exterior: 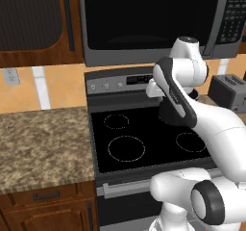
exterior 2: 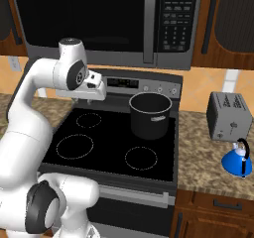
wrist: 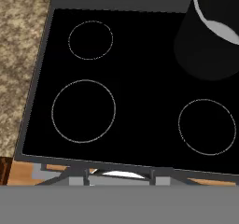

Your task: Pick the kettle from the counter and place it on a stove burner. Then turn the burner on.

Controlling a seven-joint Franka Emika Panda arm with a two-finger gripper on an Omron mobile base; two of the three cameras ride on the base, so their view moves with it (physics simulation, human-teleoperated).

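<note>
The kettle (exterior 2: 238, 160) was seen standing upright on the tabletop (exterior 2: 208, 157) to the right of the cooktop (exterior 2: 114, 138), just in front of a grey toaster (exterior 2: 227, 115) and well apart from the arm. No part of the robot was touching it. The end effector (exterior 2: 88, 99) was held above the front middle part of the cooktop, well out from the stove's control panel (exterior 2: 141, 85); nothing was gripped in it, and whether its fingers stood wide or narrow could not be told from the pictures.

The stove burner (wrist: 83, 111), the largest white-outlined circle, was found at the front left of the black glass, its disc black. A smaller circle (wrist: 90, 39) lay behind it and another (wrist: 207, 126) at the front right. A dark-grey pot (exterior 2: 150, 115) was standing on the rear right of the cooktop. A microwave (exterior 2: 99, 19) was mounted above the stove. More speckled tabletop was seen to the left of the cooktop.
</note>
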